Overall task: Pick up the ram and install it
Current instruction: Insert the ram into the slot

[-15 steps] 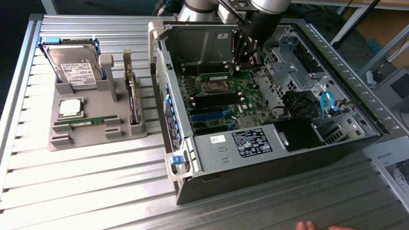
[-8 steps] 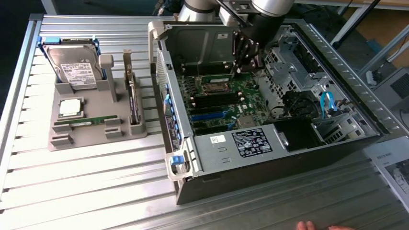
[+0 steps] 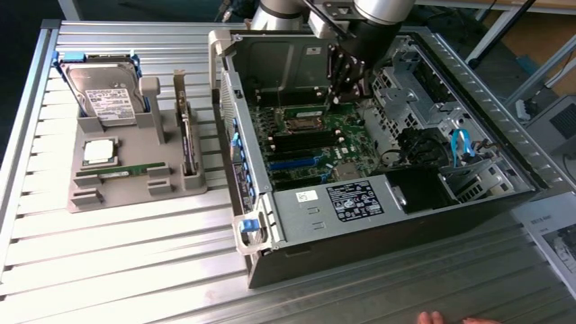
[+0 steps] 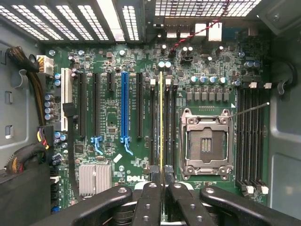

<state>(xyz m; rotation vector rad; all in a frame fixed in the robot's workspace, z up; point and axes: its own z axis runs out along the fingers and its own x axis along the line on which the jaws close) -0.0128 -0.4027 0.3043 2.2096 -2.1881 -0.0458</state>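
- Grey plastic holder tray [image 3: 135,196] on the slatted metal table [image 3: 108,270], at the exterior view's left.
- In the tray: silver boxy hard drive [image 3: 106,94] standing at the far end, square silver processor chip [image 3: 99,152] lying flat, a second green stick [image 3: 117,173] lying near the chip, and a dark expansion card [image 3: 187,142] standing on edge on the side nearest the case.
- Open dark-grey metal computer case [image 3: 297,202] just beside the tray, with the green motherboard [image 3: 315,145] exposed.
- Black two-finger gripper [image 3: 347,77] is down inside the case over the board, near its far end.
- Wrist view: the gripper [image 4: 161,186] is clenched on the ram [image 4: 161,117], a slim green circuit-board stick seen edge-on as a thin yellowish line.
- The ram runs along the black memory slots [image 4: 168,127], between the blue expansion slot [image 4: 124,106] and the square metal processor socket [image 4: 206,143].
- Cannot tell if the ram touches a slot.
- Person's fingertips [image 3: 430,317] at the near edge of the table.
- White printed sheet [image 3: 554,236] at the exterior view's right.
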